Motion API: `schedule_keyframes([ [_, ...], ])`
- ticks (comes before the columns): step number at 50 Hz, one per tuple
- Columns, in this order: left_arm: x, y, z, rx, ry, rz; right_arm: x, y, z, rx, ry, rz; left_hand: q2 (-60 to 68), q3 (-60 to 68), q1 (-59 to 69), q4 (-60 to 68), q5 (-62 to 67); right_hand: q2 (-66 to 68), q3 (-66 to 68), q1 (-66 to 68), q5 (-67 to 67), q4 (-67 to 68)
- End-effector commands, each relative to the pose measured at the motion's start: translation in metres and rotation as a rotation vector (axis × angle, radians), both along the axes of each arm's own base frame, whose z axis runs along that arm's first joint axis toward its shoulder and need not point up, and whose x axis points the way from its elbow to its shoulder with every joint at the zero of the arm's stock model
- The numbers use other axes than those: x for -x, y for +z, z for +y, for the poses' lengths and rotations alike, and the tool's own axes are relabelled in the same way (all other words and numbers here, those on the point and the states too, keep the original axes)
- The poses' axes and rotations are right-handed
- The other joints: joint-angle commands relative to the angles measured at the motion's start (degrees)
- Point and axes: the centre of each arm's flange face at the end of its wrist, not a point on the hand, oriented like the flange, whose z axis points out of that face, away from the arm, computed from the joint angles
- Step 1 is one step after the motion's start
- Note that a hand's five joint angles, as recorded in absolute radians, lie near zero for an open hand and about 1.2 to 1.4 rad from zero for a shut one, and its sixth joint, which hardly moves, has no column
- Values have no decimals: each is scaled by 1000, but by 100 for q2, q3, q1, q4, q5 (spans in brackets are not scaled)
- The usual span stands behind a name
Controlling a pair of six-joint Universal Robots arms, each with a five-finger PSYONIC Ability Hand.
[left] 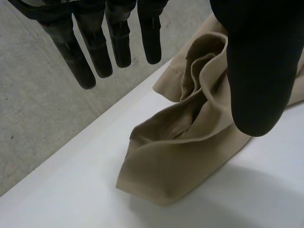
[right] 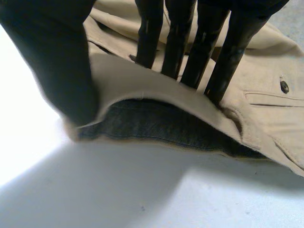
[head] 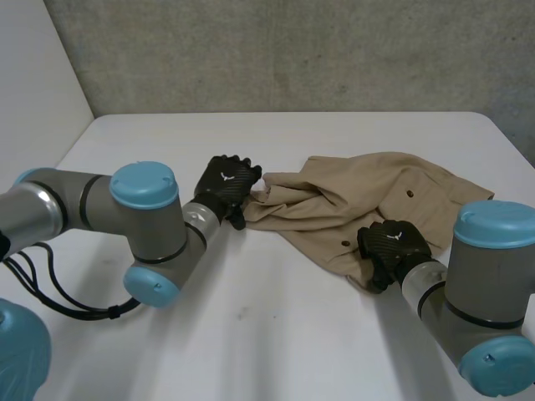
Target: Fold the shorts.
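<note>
Tan shorts lie crumpled on the white table, right of the middle, with two dark buttons showing. My left hand hovers at their left end. In its wrist view the fingers are straight and the thumb stands apart, over a bunched corner of the shorts without touching it. My right hand is on the near edge. There the fingers press on top of the cloth and the thumb pinches the lifted hem, baring a dark lining.
A grey wall runs behind the table's far edge. Bare tabletop lies in front of the shorts and between my arms. My right arm comes in at the near right corner.
</note>
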Motion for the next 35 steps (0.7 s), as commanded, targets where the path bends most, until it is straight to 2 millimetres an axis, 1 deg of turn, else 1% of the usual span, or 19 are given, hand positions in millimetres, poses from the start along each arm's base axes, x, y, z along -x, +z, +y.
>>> schedule_keyframes([
  [1,3,-8,-6,-1,3,-2,0,6,-7,53,3,-11,1186,1183,1168,1177,1156,2926,2973,3810,3242,3073],
  [2,3,-9,-7,-1,3,-4,0,7,-7,56,6,-13,1387,1383,1369,1378,1357,2926,2973,3810,3242,3073],
  [6,3,-12,-9,-1,8,-5,0,16,-4,75,16,-17,3050,3047,3033,3041,3020,2926,2973,3810,3242,3073],
  [7,3,-14,-11,0,14,-5,0,19,-3,83,17,-17,4403,4400,4385,4394,4373,2926,2973,3810,3242,3073],
  [9,2,-13,-14,8,24,-3,0,28,-2,110,21,-21,5803,5800,5785,5794,5773,2926,2973,3810,3242,3073],
  [10,1,-10,-17,16,44,1,0,38,0,130,26,-18,5810,5807,5793,5802,5781,2926,2973,3810,3242,3073],
  [13,-4,-3,-23,38,106,4,2,50,4,146,38,-1,5810,5807,5793,5802,5781,2926,2973,3810,3242,3073],
  [14,-8,0,-26,46,150,2,2,59,7,157,48,9,5810,5807,5793,5802,5781,2926,2973,3810,3242,3073],
  [17,-15,15,-28,71,204,11,4,71,9,172,64,23,5810,5807,5793,5802,5781,2926,2973,3810,3242,3073],
  [18,-20,32,-27,93,230,26,4,82,10,194,77,21,5810,5807,5793,5802,5781,2926,2973,3810,3242,3073],
  [20,-26,49,-26,113,254,42,3,94,11,222,84,13,5810,5807,5793,5802,5781,2926,2973,3810,3242,3073],
  [21,-35,61,-23,123,273,51,3,104,12,247,87,0,5810,5807,5793,5802,5781,2926,2973,3810,3242,3073],
  [24,-53,83,-22,144,312,70,3,123,12,302,92,-21,5810,5807,5793,5802,5781,2926,2973,3810,3242,3073],
  [25,-65,96,-20,160,335,79,3,135,13,336,94,-35,5810,5807,5793,5802,5781,2926,2973,3810,3242,3073],
  [28,-79,115,-14,184,361,96,3,150,15,377,101,-54,5810,5807,5793,5802,5781,2926,2973,3810,3242,3073],
  [29,-87,124,-8,189,373,107,1,159,16,401,111,-66,5810,5807,5793,5802,5781,2926,2973,3810,3242,3073],
  [31,-94,131,0,179,382,115,1,165,16,416,121,-76,5810,5807,5793,5802,5781,2926,2973,3810,3242,3073],
  [32,-97,133,7,155,381,119,-1,168,16,422,134,-82,5810,5807,5793,5802,5781,2926,2973,3810,3242,3073],
  [35,-102,128,20,89,380,116,-2,166,15,408,145,-75,5810,5807,5793,5802,5781,2926,2973,3810,3242,3073],
])
